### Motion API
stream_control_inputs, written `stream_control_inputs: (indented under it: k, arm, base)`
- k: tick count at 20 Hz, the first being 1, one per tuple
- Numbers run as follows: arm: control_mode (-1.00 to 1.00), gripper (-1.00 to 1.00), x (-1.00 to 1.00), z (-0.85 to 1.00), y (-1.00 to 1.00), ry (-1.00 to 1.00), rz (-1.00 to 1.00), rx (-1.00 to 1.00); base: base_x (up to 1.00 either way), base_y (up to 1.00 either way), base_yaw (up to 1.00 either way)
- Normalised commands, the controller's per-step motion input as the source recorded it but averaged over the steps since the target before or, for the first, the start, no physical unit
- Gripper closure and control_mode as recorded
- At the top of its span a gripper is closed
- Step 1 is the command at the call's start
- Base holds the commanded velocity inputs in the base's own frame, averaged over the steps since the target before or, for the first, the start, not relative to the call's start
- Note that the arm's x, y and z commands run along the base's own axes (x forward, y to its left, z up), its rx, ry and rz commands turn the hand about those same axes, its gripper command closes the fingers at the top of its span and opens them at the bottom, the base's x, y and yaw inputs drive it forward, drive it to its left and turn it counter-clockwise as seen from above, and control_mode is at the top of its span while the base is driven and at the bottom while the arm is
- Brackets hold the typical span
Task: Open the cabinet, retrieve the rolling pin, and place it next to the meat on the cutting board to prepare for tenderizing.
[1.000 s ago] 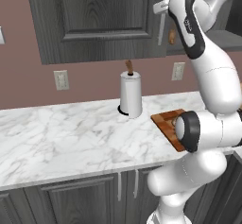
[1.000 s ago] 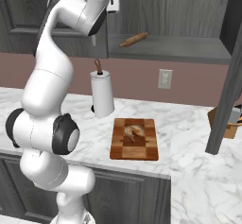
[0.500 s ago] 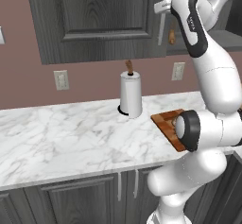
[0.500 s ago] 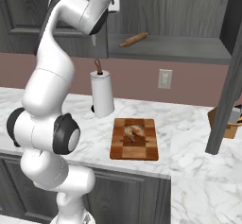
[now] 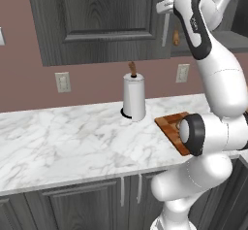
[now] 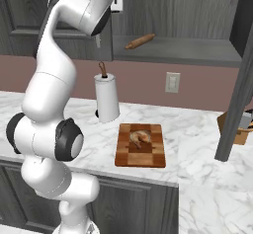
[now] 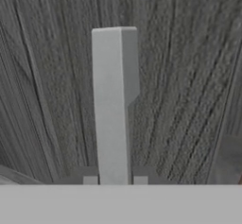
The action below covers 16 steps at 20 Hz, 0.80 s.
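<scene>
Up high, the pincer (image 7: 115, 180) is clamped on the cabinet (image 5: 97, 20) handle (image 7: 113, 105), paper towel roll (image 6: 106, 98) standing below.

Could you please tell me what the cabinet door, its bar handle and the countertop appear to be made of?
Cabinet door: dark grey wood, matte; grain streaks show. Bar handle: probably brushed metal; smooth, pale silver. Countertop: looks like polished marble; white with grey veining.

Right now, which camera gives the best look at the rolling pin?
The right base view: the rolling pin lies in full on the cabinet's grey shelf. The left base view catches just a brown end of it beside the arm.
</scene>
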Motion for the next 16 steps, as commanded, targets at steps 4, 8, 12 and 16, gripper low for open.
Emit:
stream_control_inputs:
  k: [4, 8, 12, 16]
  arm:
    - [-1.0, 1.0, 0.18, -0.13, 0.08, 0.0, 0.0, 0.0]
    - [-1.0, 1.0, 0.14, -0.14, 0.14, 0.0, 0.0, 0.0]
    - [-1.0, 1.0, 0.01, -0.14, 0.25, 0.0, 0.0, 0.0]
    - [-1.0, 1.0, -0.32, -0.12, 0.35, 0.0, 0.0, -0.02]
  base:
    - [0.0, 0.0, 0.0]
    - [0.0, 0.0, 0.0]
    - [0.0, 0.0, 0.0]
    - [0.0, 0.0, 0.0]
